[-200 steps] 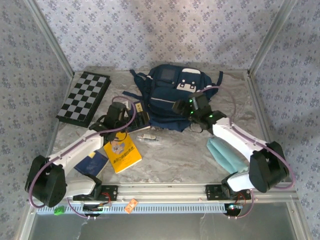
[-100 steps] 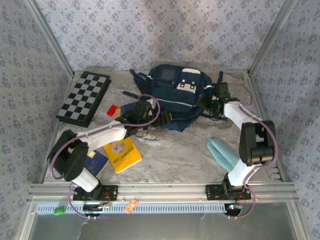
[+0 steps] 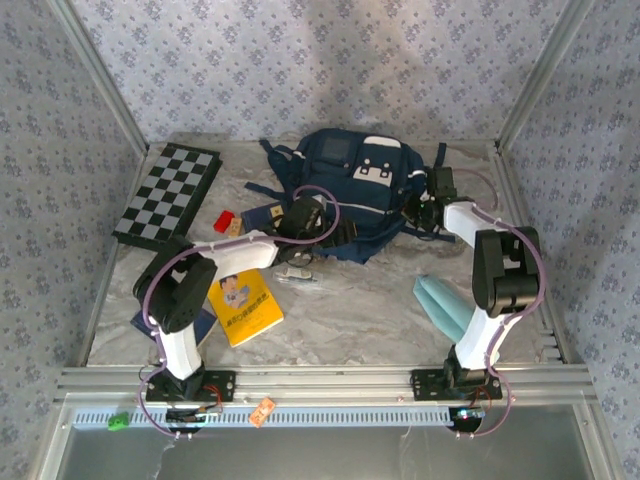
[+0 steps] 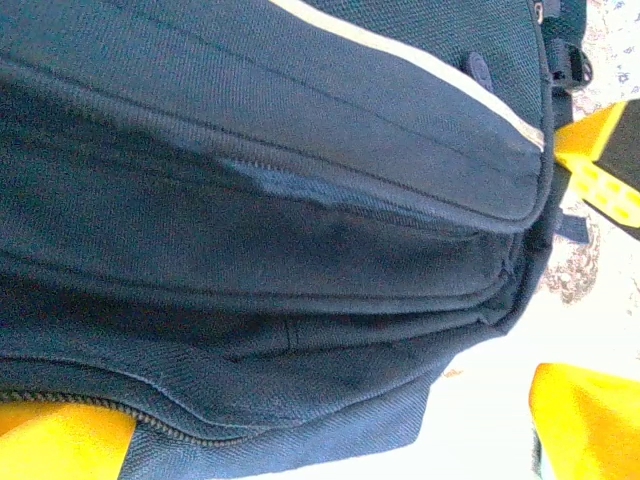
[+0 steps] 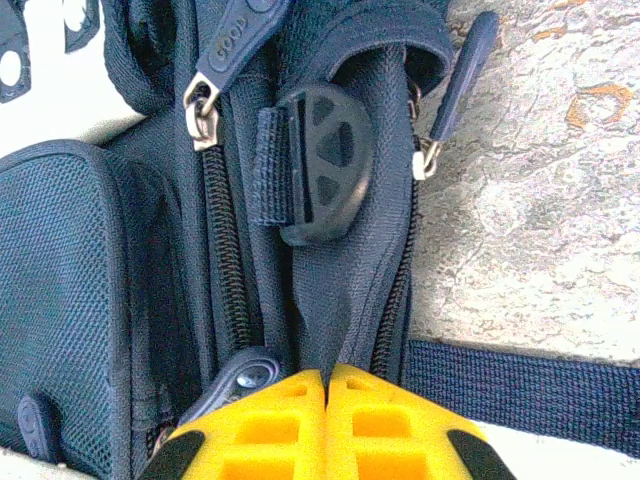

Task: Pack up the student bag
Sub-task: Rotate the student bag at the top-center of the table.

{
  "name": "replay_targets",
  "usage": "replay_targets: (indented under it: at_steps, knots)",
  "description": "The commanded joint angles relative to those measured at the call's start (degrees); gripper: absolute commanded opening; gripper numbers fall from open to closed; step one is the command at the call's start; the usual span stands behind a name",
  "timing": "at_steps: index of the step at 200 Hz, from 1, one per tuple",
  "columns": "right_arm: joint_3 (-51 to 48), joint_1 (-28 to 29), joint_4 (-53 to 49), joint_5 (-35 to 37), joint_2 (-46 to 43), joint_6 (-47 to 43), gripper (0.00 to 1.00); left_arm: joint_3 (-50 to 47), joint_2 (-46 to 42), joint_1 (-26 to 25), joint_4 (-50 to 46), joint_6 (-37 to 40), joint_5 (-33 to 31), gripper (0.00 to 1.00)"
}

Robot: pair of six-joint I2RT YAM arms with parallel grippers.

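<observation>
The navy bag [image 3: 352, 190] lies at the upper centre of the table [image 3: 360, 300], with both arms reaching to it. The left gripper [image 3: 318, 228] sits at the bag's lower left edge. In the left wrist view its yellow fingers [image 4: 590, 415] stand wide apart at the bottom corners of the frame, with the bag's fabric between them.

The right gripper [image 3: 423, 208] is at the bag's right side. In the right wrist view its fingers [image 5: 270, 430] are pressed together on a fold of fabric between two zippers [image 5: 225, 290], just below a black buckle [image 5: 325, 160].

A chessboard [image 3: 167, 195] lies at upper left. A yellow book [image 3: 243, 307] rests below the left arm, and a pale blue cloth [image 3: 445, 305] lies at lower right.
</observation>
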Motion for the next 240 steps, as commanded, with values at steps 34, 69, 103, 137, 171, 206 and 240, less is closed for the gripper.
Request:
replay_targets:
  at_steps: [34, 69, 103, 137, 171, 206, 240]
  knots:
    - [-10.90, 2.40, 2.03, -4.16, -12.67, 1.95, 0.00, 5.05, 4.69, 4.00, 3.06, 6.78, -1.50, 1.00]
    - [-17.57, 8.48, 3.73, -1.96, -18.77, 7.16, 0.00, 8.29, 7.15, 6.65, 4.66, 10.86, -0.78, 1.00]
    - [-16.44, 13.41, 3.39, -0.41, -20.62, 10.10, 0.22, 11.99, 8.29, 9.33, 2.89, 13.05, 0.86, 1.00]
    - [-18.72, 10.80, -3.56, -0.04, -28.29, 9.50, 0.53, 8.31, 1.23, 10.14, -2.03, 13.12, -0.21, 1.00]
    - [-21.95, 2.89, -9.37, -2.44, -34.37, 8.58, 0.75, 1.17, -6.56, 7.70, -4.16, 10.15, -0.56, 1.00]
    - [-22.97, -5.54, -6.95, -8.05, -31.04, 7.89, 0.83, -3.26, -10.10, 1.97, -3.27, 4.92, -1.19, 1.00]
    - [-19.75, -6.88, -3.94, -10.47, -22.67, 7.30, 0.86, -4.87, -9.97, -4.48, 0.15, 0.79, -3.65, 1.00]
